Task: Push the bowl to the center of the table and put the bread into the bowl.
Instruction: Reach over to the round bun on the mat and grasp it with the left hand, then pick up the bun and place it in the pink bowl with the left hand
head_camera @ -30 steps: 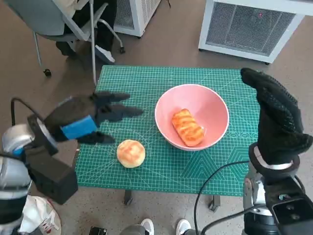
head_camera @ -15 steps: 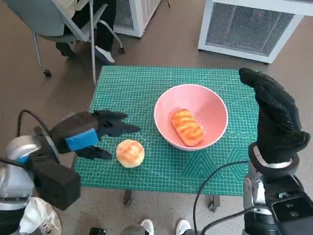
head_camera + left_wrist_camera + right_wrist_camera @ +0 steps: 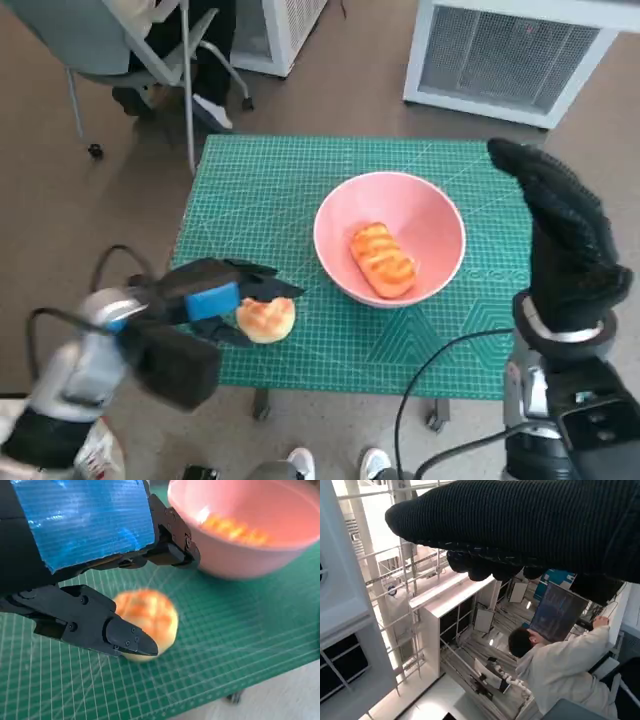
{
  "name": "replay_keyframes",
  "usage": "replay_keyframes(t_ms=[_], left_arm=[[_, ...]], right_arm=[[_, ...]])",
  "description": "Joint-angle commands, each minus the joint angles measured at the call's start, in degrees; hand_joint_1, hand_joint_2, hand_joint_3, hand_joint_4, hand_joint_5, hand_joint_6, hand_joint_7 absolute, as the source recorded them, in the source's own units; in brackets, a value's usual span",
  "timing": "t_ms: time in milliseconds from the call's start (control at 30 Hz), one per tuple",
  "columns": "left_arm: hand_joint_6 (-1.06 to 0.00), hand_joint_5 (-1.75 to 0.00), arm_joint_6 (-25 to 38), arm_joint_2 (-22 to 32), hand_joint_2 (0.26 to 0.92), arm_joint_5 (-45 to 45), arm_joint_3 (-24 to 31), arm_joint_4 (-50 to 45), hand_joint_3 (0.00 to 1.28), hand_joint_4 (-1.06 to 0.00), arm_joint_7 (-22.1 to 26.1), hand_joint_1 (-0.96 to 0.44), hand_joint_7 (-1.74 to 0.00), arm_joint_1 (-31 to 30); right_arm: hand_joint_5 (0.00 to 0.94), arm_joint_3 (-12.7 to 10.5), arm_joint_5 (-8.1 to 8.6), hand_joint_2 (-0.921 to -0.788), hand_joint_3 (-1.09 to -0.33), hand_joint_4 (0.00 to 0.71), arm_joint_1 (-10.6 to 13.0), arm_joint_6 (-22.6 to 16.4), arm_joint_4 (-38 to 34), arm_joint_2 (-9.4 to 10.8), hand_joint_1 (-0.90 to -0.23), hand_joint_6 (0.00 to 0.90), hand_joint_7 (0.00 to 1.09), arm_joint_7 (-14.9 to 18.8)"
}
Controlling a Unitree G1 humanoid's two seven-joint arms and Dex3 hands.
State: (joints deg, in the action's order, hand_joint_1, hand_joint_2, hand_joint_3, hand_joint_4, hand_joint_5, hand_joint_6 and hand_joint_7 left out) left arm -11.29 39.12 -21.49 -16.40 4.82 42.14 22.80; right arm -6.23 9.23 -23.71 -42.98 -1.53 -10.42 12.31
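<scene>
Fingers of the left hand are spread apart around the round bun, one above it and one below, and I cannot tell whether any of them touches it yet; nothing is grasped. That bun sits on the green cutting mat near the table's near left edge, just left of the pink bowl. The bowl stands about mid-table, a little to the right, with a long glazed bread roll lying inside it. The right hand in its knitted glove is raised at the right edge of the table, fingers extended and holding nothing. In the right wrist view a person in a pale top shows.
</scene>
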Motion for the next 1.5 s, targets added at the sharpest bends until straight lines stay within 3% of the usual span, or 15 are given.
replay_keyframes(t_ms=[33,267,300,333,433,533,900,1167,1500], left_arm=[[-0.47,-0.02,-0.25,-1.82,0.848,-3.53,-2.97,5.72,0.01,-0.39,-1.47,-0.12,-0.02,2.35],[-0.68,-0.09,-0.85,-3.33,0.885,-8.86,-5.8,11.22,0.02,-0.64,-5.53,-0.02,-0.11,3.08],[-0.64,-0.18,-1.09,-3.35,0.898,-9.0,-5.85,11.59,0.07,-0.71,-5.87,-0.14,-0.55,3.05],[-0.6,-0.33,-1.37,-3.27,0.906,-8.85,-5.72,11.87,0.12,-0.7,-6.15,-0.22,-0.85,2.95],[-0.56,-0.98,-1.85,-2.78,0.916,-8.39,-5.32,11.69,0.13,-0.66,-6.54,-0.07,-1.08,2.66],[-0.55,-1.18,-1.65,-1.62,0.919,-7.46,-4.35,9.53,0.13,-0.65,-5.72,-0.02,-1.15,2.73],[-0.57,-1.17,3.37,0.68,0.92,-1.68,3.59,-2.9,0.1,-0.67,-2.08,0.0,-1.25,5.07],[-0.65,-1.14,6.57,-2.1,0.92,-0.99,8.53,-12.93,0.05,-0.69,-6.35,0.0,-1.16,9.44],[-0.73,-1.12,3.5,-9.66,0.912,-1.95,6.06,-11.16,0.02,-0.73,-13.78,0.0,-1.06,19.81]], right_arm=[[0.0,-0.08,0.77,-0.921,-0.489,0.449,0.81,0.83,0.31,-0.37,-0.396,0.185,0.59,0.52],[0.0,-0.12,0.43,-0.921,-0.49,0.45,1.2,1.03,0.79,-0.28,-0.389,0.183,0.6,0.28],[0.0,-0.16,0.42,-0.921,-0.491,0.45,1.25,1.01,0.8,-0.29,-0.387,0.183,0.6,0.28],[0.0,-0.21,0.5,-0.921,-0.491,0.45,1.29,0.97,0.74,-0.34,-0.386,0.183,0.6,0.32],[0.0,-0.28,0.71,-0.921,-0.491,0.45,1.44,1.03,0.85,-0.44,-0.383,0.183,0.6,0.39],[0.001,-0.3,0.91,-0.921,-0.49,0.45,1.47,1.25,1.0,-0.4,-0.383,0.183,0.6,0.37],[0.0,-0.29,0.52,-0.921,-0.49,0.45,1.48,1.39,0.84,0.0,-0.383,0.183,0.6,0.09],[0.0,-0.16,0.86,-0.921,-0.491,0.45,0.79,1.43,-0.01,0.08,-0.382,0.181,0.6,0.35],[0.0,0.3,0.49,-0.921,-0.499,0.448,-0.61,1.07,-1.29,0.28,-0.372,0.175,0.61,0.44]])
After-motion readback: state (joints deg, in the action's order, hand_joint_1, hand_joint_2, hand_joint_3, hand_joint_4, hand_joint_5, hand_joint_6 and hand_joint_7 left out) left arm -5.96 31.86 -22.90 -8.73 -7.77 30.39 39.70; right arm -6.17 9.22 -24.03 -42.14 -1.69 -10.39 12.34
